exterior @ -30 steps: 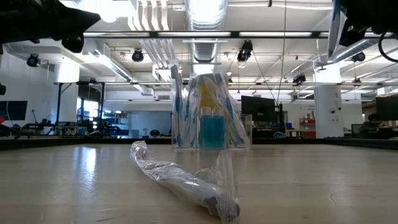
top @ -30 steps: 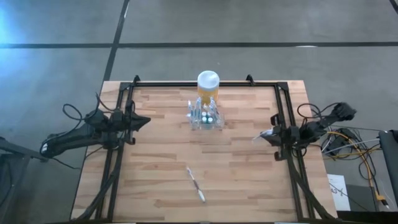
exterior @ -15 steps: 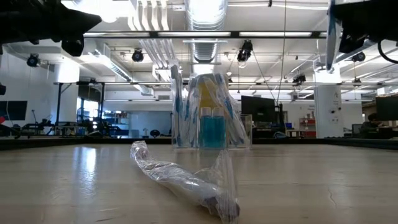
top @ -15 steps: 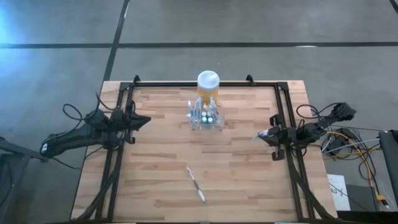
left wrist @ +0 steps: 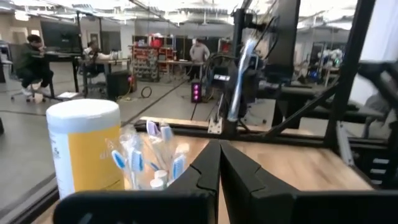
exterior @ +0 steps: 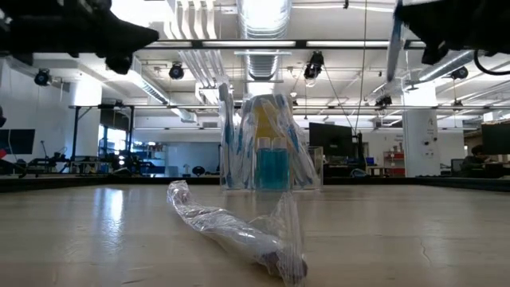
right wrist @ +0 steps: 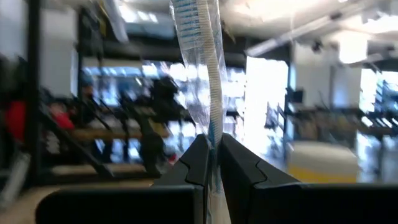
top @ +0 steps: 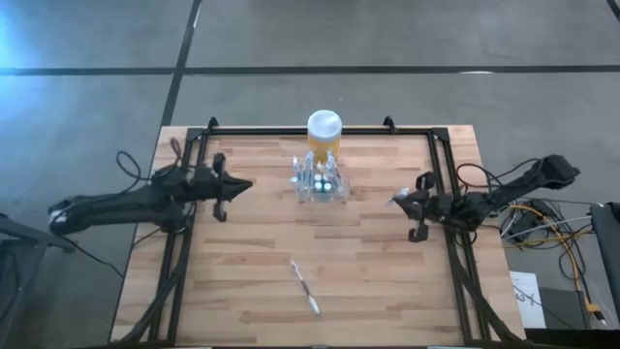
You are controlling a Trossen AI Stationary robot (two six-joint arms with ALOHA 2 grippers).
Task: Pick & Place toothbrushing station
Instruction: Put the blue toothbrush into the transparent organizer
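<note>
While your left gripper (top: 244, 184) advanced empty and shut, your right gripper (top: 397, 201), clamped on a wrapped toothbrush (right wrist: 200, 68), also neared the toothbrushing station (top: 321, 181), suggesting placement approached.

Two dark six-joint robot arms reach inward over opposite sides of the tabletop, both raised above it. The left tool (top: 244, 184) has its two dark fingers pressed together, holding nothing. The right tool (top: 395, 202) has its fingers clamped on a thin, clear-wrapped toothbrush (right wrist: 202, 81).
</note>
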